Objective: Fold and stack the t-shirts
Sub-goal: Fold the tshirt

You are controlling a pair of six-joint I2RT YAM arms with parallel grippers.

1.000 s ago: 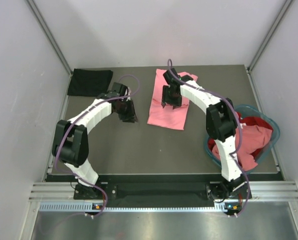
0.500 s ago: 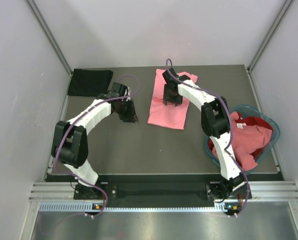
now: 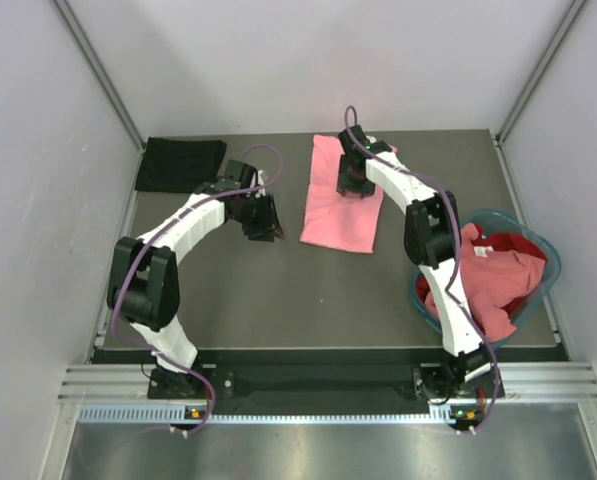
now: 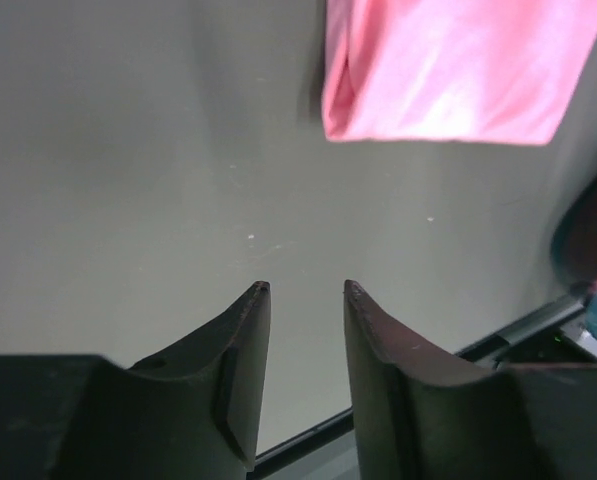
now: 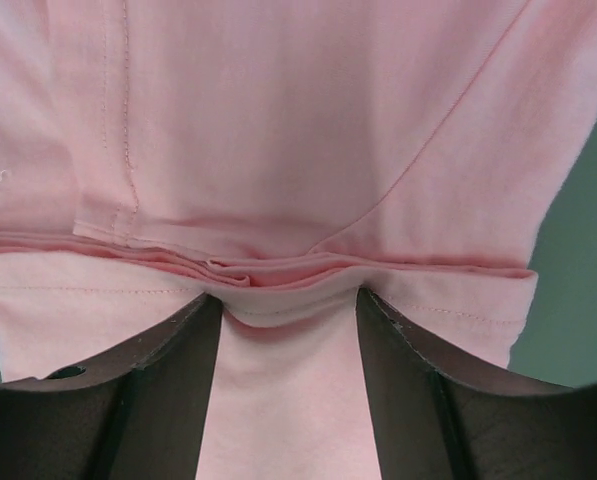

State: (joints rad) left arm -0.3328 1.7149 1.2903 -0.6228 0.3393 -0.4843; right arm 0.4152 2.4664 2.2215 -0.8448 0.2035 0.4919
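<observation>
Right tool (image 3: 351, 188) is down on the far half of the salmon pink t-shirt (image 3: 336, 218), which lies flat mid-desk. On the wrist cam its fingers sit apart with a bunched fold of the cloth between the tips, not squeezed together on it. Left tool (image 3: 262, 226) hangs over bare desk (image 3: 278, 300) just left of that shirt, fingers apart with nothing between them. The black t-shirt (image 3: 181, 163) is folded in the far left corner. The red t-shirt (image 3: 523, 250) and more pink cloth are heaped in the teal basket (image 3: 500, 213) at the right.
</observation>
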